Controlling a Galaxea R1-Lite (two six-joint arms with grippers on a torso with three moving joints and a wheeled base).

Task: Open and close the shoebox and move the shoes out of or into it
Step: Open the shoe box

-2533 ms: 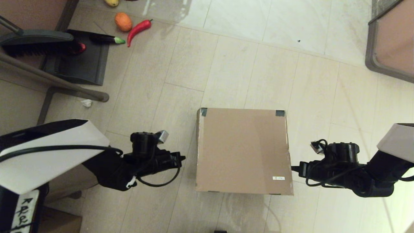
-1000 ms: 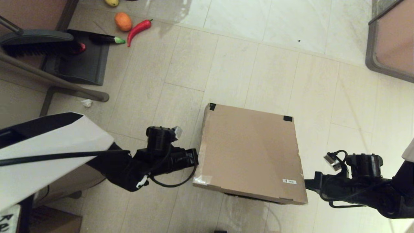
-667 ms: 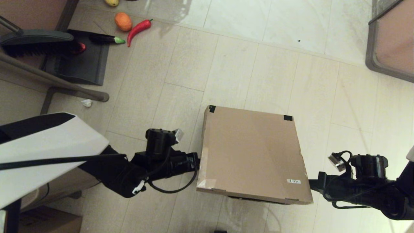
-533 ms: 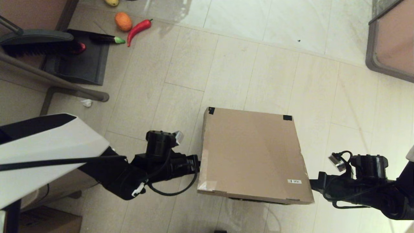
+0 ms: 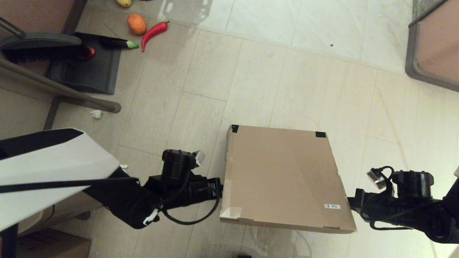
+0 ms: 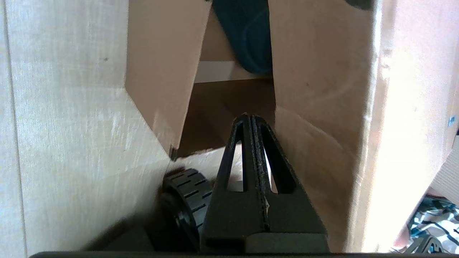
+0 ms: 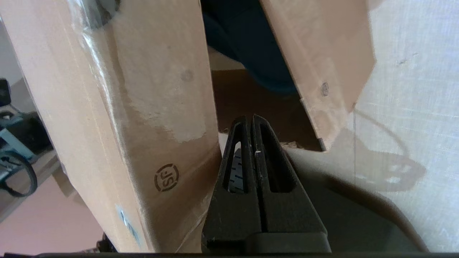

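The shoebox (image 5: 283, 175) sits on the tiled floor, its brown lid tilted up at the near edge, with dark tape patches at the far corners and a small white label (image 5: 332, 206). My left gripper (image 5: 219, 186) is shut, its tips under the lid's left edge. My right gripper (image 5: 349, 202) is shut under the lid's right edge. The left wrist view shows the shut left gripper (image 6: 250, 116) in the gap between the lid (image 6: 322, 89) and the box wall (image 6: 161, 71), with a teal slipper (image 6: 249, 36) inside. From the right gripper (image 7: 251, 117), a dark slipper (image 7: 247, 43) shows through the same gap.
A dustpan (image 5: 86, 68) and brush (image 5: 39, 46) lie at the far left beside an orange (image 5: 136, 23), a red chili (image 5: 153, 31) and an eggplant (image 5: 118, 43). A pinkish-brown panel (image 5: 434, 43) stands far right. A darker cardboard box (image 5: 57, 247) sits near left.
Both grippers rose, the left moving in against the box side and the right moving outward. The lid's near edge lifted, opening a gap, and the box shifted slightly right.
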